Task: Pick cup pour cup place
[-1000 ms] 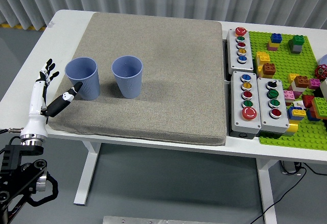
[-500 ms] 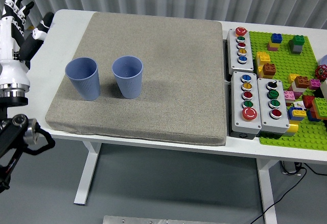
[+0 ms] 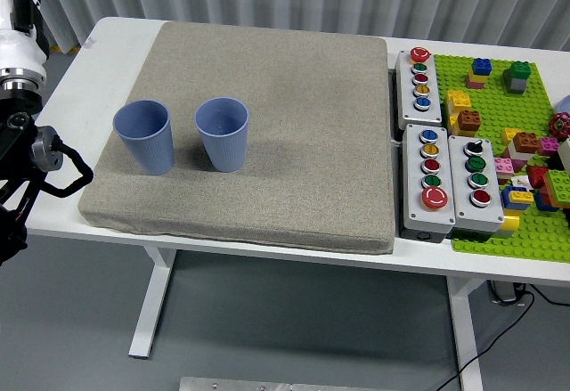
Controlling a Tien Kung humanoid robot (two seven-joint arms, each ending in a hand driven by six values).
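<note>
Two cups point(image 3: 142, 135) point(image 3: 222, 133) stand side by side on the mat's point(image 3: 294, 142) left part. Button boxes point(image 3: 438, 150) lie right of the mat, a brick baseplate point(image 3: 499, 231) farther right.

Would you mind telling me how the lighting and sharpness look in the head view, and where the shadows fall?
Head view: lighting is soft and even, no glare; the two blue ribbed plastic cups, left and right, are sharp and cast faint shadows rightward on the grey felt mat; the left arm at the picture's left edge is cropped, its hand partly out of frame.

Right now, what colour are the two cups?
Both cups are blue, clearest in the head view.
</note>
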